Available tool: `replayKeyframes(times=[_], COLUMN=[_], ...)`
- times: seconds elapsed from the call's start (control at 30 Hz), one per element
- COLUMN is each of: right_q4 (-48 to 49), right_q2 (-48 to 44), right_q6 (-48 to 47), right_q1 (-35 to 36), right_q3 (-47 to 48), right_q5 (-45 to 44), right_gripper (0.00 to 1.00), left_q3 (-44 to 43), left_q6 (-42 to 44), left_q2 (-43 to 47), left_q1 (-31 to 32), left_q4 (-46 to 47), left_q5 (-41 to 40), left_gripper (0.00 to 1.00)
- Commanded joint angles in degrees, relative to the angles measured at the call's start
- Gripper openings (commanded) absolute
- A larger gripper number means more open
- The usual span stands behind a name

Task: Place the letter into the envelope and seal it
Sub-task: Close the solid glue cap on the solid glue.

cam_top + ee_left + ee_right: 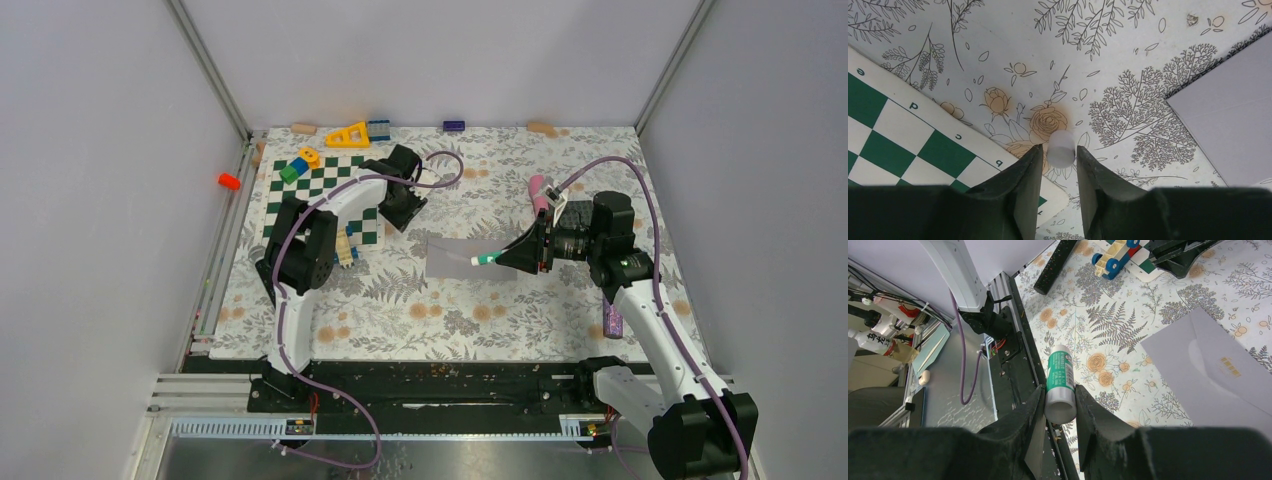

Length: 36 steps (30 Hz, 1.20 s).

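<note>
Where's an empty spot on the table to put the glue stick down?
Bare cloth lies between the envelope and the near rail, and beyond the envelope up to the purple brick. The chessboard corner is crowded with blocks.

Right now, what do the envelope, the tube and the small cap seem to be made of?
Envelope: paper, matte pale lavender; it lies flat, with a fold line and a small block of gold print. Tube: probably plastic, smooth with slight sheen, under a green printed label. Cap: probably plastic too, plain matte white; hard to be sure.
</note>
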<state>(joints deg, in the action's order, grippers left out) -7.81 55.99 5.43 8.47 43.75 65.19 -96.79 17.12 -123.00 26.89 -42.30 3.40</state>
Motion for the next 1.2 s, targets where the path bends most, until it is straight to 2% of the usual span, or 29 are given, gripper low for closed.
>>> replayKeyframes(times=[0.0, 0.17, 0.3, 0.4, 0.53, 0.67, 0.83, 0.93, 1.07, 1.17], right_q4=[2.36, 2.30, 2.30, 2.33, 2.75, 4.29, 16.51, 27.99, 45.72, 56.85], right_q2=[-0.25, -0.35, -0.11, 0.13, 0.41, 1.47, 4.01, 5.37, 7.46, 9.80], right_q6=[-0.16, -0.05, 0.57, 1.55, 2.88, 4.31, 14.58, 23.80, 37.85, 46.10], right_q1=[0.33, 0.36, 0.36, 0.40, 0.04, -1.27, -4.02, -4.96, -5.35, -5.55], right_q3=[0.38, 0.45, 0.79, 1.54, 3.18, 5.36, 6.41, 4.86, 0.60, -2.05], right_q5=[1.43, 1.43, 1.18, 1.05, -0.38, -2.28, -4.79, -7.24, -9.89, -11.42], right_gripper=[0.06, 0.06, 0.06, 0.06, 0.06, 0.06, 0.05, 0.04, 0.05, 0.04], left_q3=[-3.13, -3.39, -4.26, -5.51, -7.39, -9.48, -10.22, -7.36, 7.17, 14.47], left_q6=[-0.16, -0.24, -0.87, -1.81, -3.75, -7.65, -16.15, -26.39, -48.44, -62.60], left_q2=[-0.18, -0.31, 0.09, 0.83, 3.79, 7.56, 11.45, 13.93, 19.88, 22.25], left_q1=[-0.30, -0.27, -0.35, -0.59, -1.67, -3.42, -5.51, -6.79, -8.40, -8.78], left_q4=[-0.45, -1.01, -2.10, -3.23, -4.30, -4.00, 1.70, 11.50, 40.70, 59.26], left_q5=[0.41, 0.70, 2.74, 5.75, 14.16, 26.45, 40.17, 48.33, 53.48, 55.36], left_gripper=[0.32, 0.27, 0.11, 0.03, 0.00, 0.00, 0.00, 0.00, 0.00, 0.00])
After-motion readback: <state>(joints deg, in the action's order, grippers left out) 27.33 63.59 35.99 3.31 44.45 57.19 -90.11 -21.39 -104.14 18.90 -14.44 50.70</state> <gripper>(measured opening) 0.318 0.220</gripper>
